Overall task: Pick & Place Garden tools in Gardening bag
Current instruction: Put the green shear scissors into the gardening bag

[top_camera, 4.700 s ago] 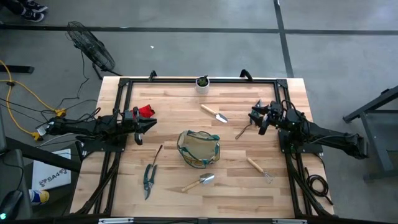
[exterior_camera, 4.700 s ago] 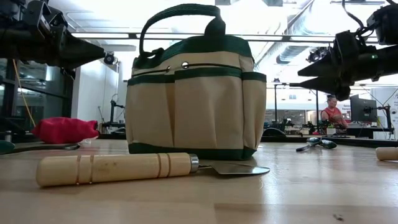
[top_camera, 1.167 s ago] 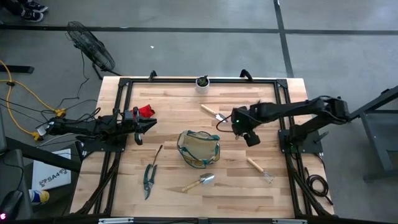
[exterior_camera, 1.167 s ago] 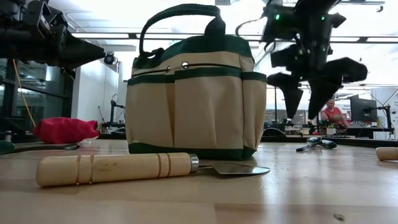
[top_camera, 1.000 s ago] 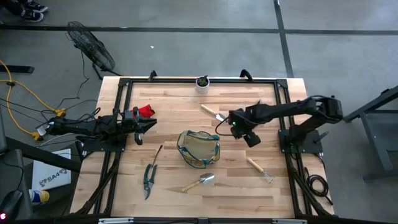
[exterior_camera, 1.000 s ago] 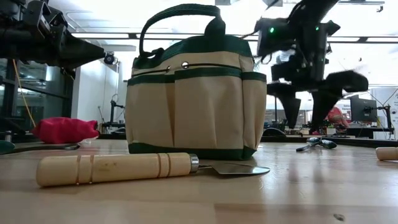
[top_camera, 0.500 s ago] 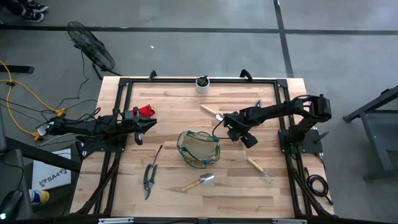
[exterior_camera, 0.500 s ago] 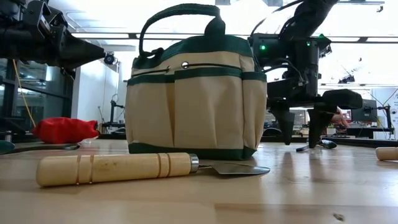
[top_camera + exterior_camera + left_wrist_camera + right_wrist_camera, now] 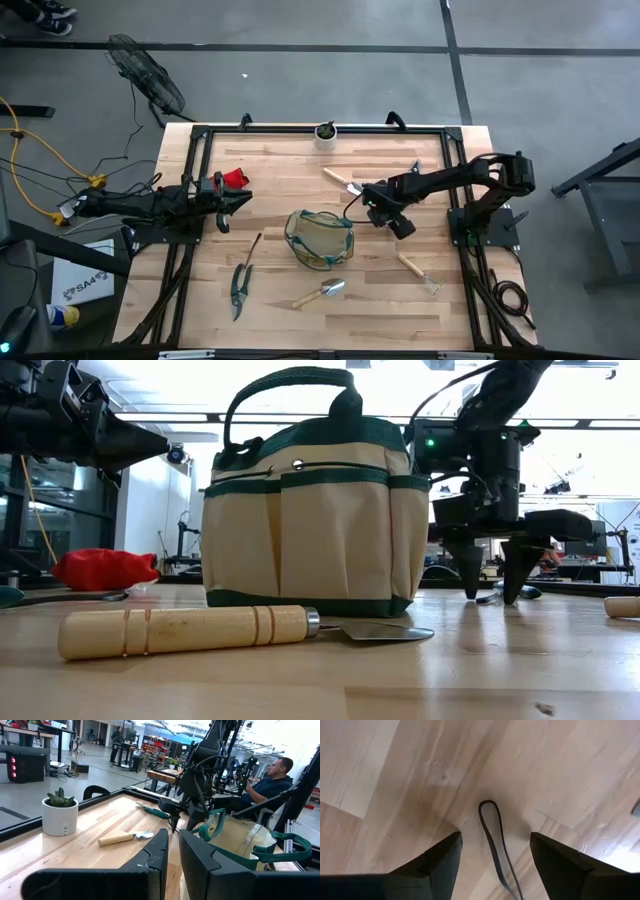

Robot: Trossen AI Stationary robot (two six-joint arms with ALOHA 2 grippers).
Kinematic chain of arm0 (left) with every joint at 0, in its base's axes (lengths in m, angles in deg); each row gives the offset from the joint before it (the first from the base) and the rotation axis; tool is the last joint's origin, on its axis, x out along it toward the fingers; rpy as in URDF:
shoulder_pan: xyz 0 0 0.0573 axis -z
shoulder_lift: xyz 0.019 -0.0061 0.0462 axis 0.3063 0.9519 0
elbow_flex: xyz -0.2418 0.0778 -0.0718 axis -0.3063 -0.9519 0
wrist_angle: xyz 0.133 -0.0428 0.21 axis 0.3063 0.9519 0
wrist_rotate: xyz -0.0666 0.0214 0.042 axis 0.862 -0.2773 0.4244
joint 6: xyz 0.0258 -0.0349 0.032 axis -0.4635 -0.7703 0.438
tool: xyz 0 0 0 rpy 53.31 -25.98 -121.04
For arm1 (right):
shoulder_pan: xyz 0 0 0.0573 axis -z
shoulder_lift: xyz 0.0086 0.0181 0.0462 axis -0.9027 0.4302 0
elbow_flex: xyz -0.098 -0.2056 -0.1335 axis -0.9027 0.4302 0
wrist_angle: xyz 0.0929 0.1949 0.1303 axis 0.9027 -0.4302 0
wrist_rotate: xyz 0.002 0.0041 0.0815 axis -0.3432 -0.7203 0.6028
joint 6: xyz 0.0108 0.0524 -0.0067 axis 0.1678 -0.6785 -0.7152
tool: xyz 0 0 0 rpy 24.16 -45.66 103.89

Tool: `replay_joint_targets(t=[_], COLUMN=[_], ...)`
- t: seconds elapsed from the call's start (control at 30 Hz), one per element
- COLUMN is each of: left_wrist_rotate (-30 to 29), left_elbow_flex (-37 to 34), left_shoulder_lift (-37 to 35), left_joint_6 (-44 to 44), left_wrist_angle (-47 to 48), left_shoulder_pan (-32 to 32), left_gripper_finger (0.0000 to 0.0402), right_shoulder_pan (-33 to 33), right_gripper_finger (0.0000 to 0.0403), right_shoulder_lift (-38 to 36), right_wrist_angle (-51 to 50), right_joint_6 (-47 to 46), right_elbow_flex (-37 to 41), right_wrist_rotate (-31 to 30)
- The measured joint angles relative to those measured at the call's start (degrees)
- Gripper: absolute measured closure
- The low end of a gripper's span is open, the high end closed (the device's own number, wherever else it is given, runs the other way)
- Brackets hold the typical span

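One tan gardening bag (image 9: 319, 239), dark green trim, upright handles

**Readable text: one partial marking**

The only lettering shows in the high view, on a white box (image 9: 78, 283) lying on the floor beyond the table's left edge, near its front corner. It carries dark letters that look like "SA4", too small to be sure. Nothing on the table bears legible text.
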Motion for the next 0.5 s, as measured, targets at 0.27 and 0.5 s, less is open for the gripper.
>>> replay_joint_targets(t=[0.27,0.5], left_wrist_rotate=[0.0,0.0], left_elbow_flex=[0.0,0.0], left_shoulder_lift=[0.0,0.0], left_joint_6=[0.0,0.0], left_wrist_angle=[0.0,0.0], left_shoulder_pan=[0.0,0.0], left_gripper_finger=[0.0357,0.0357], right_shoulder_pan=[0.1,2.2], right_gripper_finger=[0.0172,0.0172], right_shoulder_lift=[0.0,0.1], right_wrist_angle=[-0.2,-0.9], right_joint_6=[-2.6,-2.2], right_elbow_flex=[0.0,0.1], right_wrist_rotate=[0.1,0.7])
